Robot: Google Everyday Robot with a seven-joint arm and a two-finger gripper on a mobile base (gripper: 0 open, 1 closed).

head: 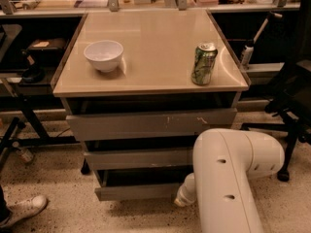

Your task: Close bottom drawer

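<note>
1. White and rounded, the gripper (181, 201) sits low by the floor at the right end of the narrow grey handleless bottom drawer (138, 192). It is just beside the front panel. We cannot tell whether it touches the panel, but it is closed.
2. The bottom drawer stands partly pulled out, with a dark gap showing above its front. It juts forward of the medium-width plain grey drawer front (138, 158) above it.
3. We judge the step in hand to be the push. It should go flat against the front panel, straight back toward the cabinet and nearer the panel's middle than its corner, so the box does not skew in its runners.
4. The bulky white robot arm (228, 178) hides the drawer's right end, so contact there needs care.
5. Above it, the widest grey drawer front (150, 124), which bears white scratch marks, also shows a dark gap under the desk top.
6. The glossy beige desk (150, 38) carries a white ceramic bowl (103, 55) on the left and a green drink can (204, 63), upright, on the right, well apart.
7. Around the desk we see speckled flooring (53, 174), a black office chair (291, 96) on the right, and a white shoe (26, 208) at the lower left.
</note>
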